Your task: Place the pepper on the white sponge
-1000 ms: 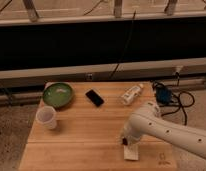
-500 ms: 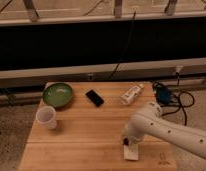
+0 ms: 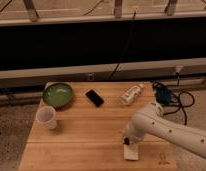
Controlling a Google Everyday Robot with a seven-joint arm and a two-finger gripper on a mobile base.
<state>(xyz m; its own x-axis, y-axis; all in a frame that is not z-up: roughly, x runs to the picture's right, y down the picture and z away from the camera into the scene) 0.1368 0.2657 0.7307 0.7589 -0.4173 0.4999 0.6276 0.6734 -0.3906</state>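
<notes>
White sponge (image 3: 131, 152) lies unmoved; closed claw (image 3: 127, 142) still poised at its far edge.

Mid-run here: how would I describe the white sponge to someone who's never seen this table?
Find the wooden table, then follow the white robot arm in from the right to its shut gripper near the front edge. The white sponge is the small pale block lying just beneath it, flat and rectangular, unlike the rounded white bottle farther back.

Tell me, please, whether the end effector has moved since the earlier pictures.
No. The end effector remains right at the white sponge, as far from the white bottle as before.
</notes>
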